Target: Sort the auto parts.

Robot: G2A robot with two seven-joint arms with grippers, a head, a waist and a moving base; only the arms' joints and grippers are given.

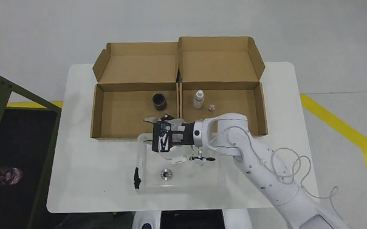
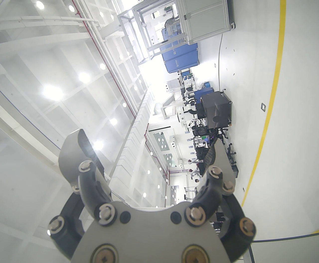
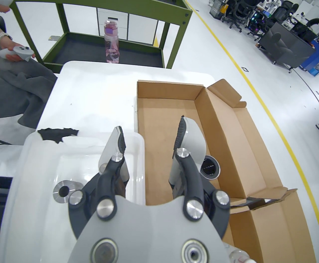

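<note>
Two boxes sit side by side on the far half of the surface (image 1: pixel 283 172). The left box (image 1: pixel 120 120) holds a cylinder (image 1: pixel 160 102). The right box (image 1: pixel 244 115) holds a small bottle (image 1: pixel 199 99) with a small part (image 1: pixel 212 106) just beside it. In front of them lies a tray (image 1: pixel 192 178), with a ring (image 1: pixel 166 173) inside and a jagged piece (image 1: pixel 136 177) at its left edge. The right end effector (image 3: pixel 151 124) hangs over where the tray meets the left box.

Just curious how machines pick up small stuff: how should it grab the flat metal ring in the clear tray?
Probably from straight above, pinching across its outer edge. The metal ring lies flat in the tray, so only its round side offers grip, and the tray walls would block a sideways approach.
</note>
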